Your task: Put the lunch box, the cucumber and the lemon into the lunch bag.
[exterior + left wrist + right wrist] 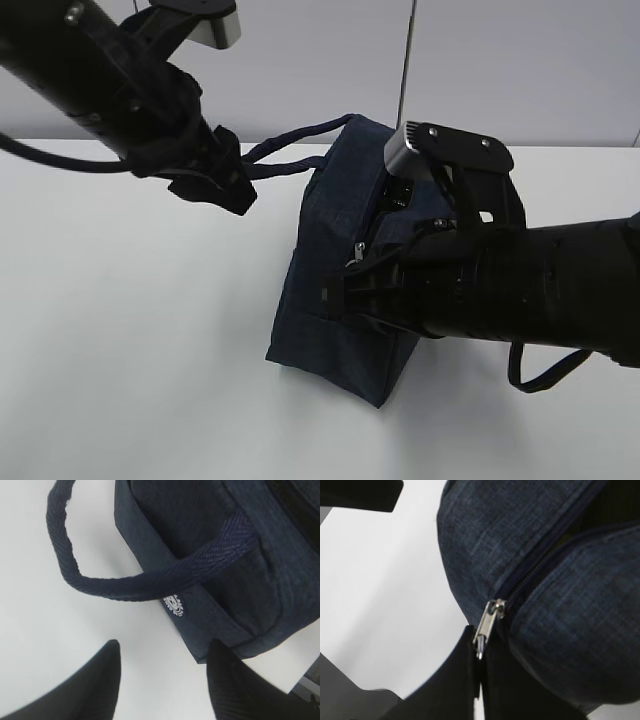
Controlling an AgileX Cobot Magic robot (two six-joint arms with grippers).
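Observation:
The dark navy lunch bag (335, 320) stands tilted in the middle of the white table, its loop handle (290, 150) stretched to the left. My right gripper (481, 645) is shut on the metal zipper pull (488, 621) at the bag's near upper corner (356, 256); the zipper is partly open behind it. My left gripper (164, 645) is open and empty, just short of the handle loop (125, 587) and above the table. It hovers beside the handle in the exterior view (235, 190). The lunch box, cucumber and lemon are out of view.
The white table (130, 330) spreads left and in front of the bag. A grey wall runs behind it. My right arm (540, 290) covers the bag's right side.

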